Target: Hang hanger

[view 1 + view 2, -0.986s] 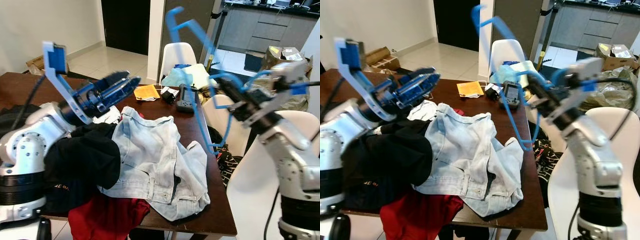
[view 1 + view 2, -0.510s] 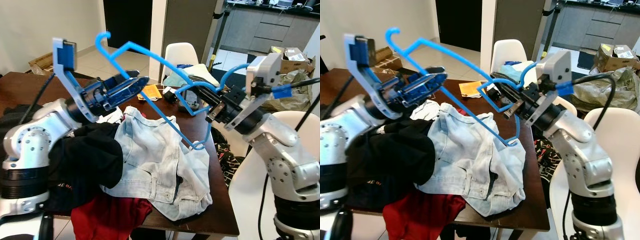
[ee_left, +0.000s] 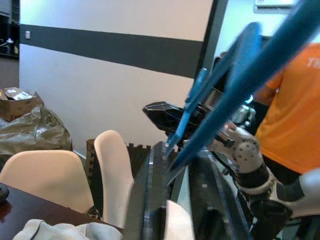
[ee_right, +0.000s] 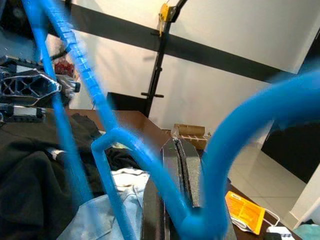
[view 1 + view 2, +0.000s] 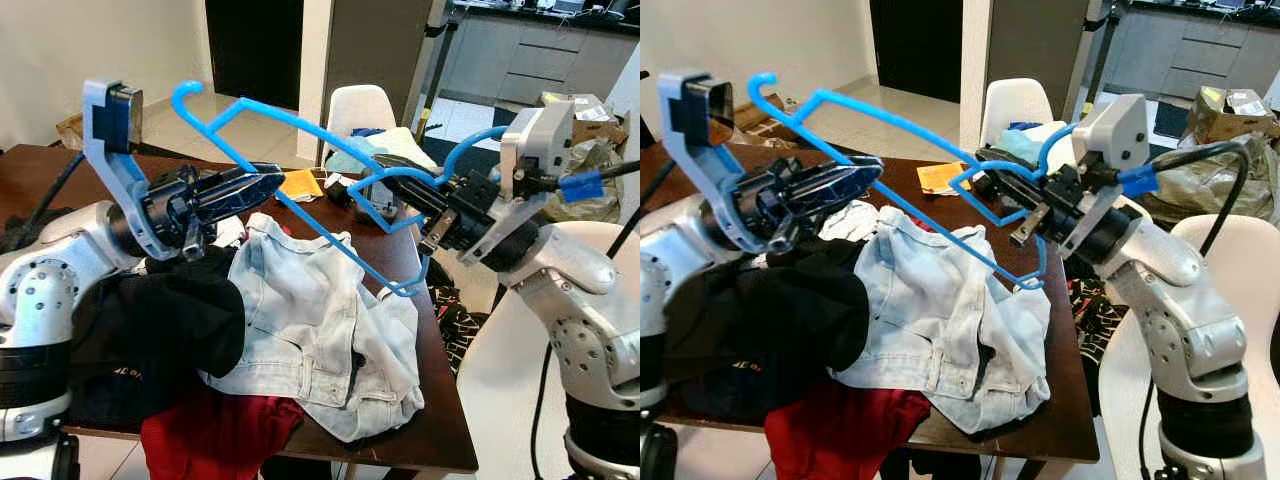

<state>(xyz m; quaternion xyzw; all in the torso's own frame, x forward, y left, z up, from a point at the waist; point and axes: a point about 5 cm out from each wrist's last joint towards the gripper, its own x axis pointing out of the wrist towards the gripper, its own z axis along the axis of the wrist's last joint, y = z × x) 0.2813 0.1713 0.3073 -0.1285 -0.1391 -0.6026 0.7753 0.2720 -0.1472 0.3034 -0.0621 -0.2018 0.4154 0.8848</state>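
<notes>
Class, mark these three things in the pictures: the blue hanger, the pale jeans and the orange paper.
blue hanger (image 5: 300, 118), left eye view, upper bar.
pale jeans (image 5: 300, 310), left eye view, middle of the cloth.
orange paper (image 5: 297, 183), left eye view, its centre.

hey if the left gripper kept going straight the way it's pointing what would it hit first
Probably the blue hanger: the left gripper points toward the right gripper, and the hanger's lower bar is already between its fingers. Depth is unclear.

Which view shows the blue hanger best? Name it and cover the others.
The left eye view: the blue hanger shows whole, hook to lower bar, held over the table by the right gripper. The right eye view nearly matches. Both wrist views catch only blurred blue bars close up.
</notes>
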